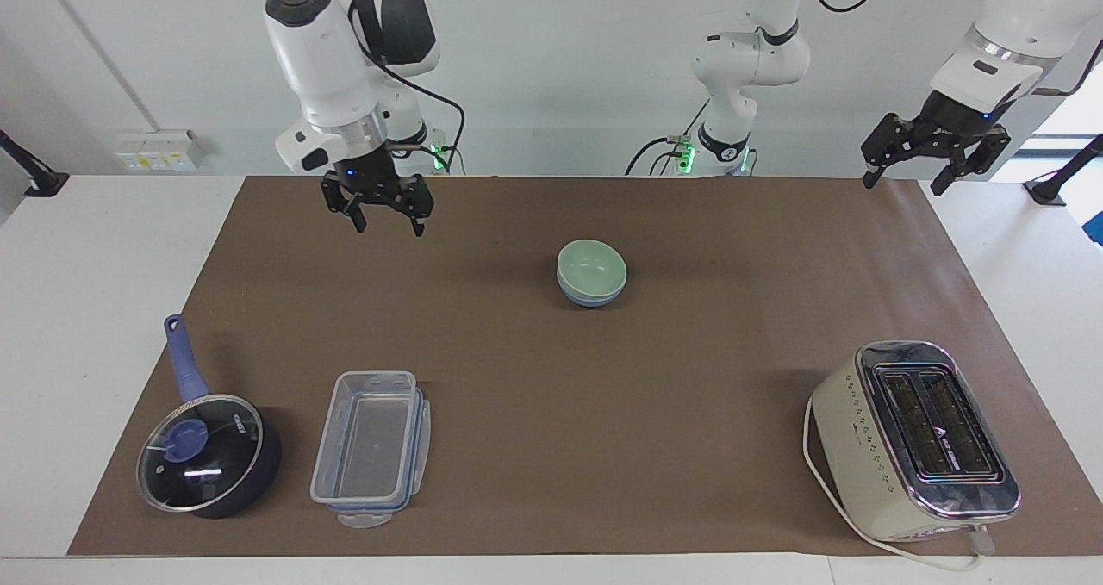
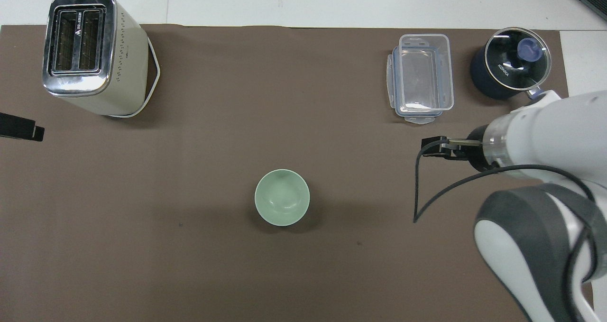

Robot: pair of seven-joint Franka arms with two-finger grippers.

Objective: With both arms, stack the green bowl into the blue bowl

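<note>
The pale green bowl (image 1: 591, 266) sits nested inside the blue bowl (image 1: 590, 299) in the middle of the brown mat; only a blue band shows under its rim. From overhead the green bowl (image 2: 282, 203) covers the blue one completely. My right gripper (image 1: 389, 227) hangs open and empty above bare mat, well off toward the right arm's end from the bowls. My left gripper (image 1: 902, 186) waits open and empty, raised over the mat's corner at the left arm's end.
A cream toaster (image 1: 913, 438) stands toward the left arm's end, farther from the robots than the bowls. A clear plastic container (image 1: 372, 447) and a dark-blue lidded saucepan (image 1: 207, 456) sit toward the right arm's end. A cable (image 2: 427, 194) dangles from the right wrist.
</note>
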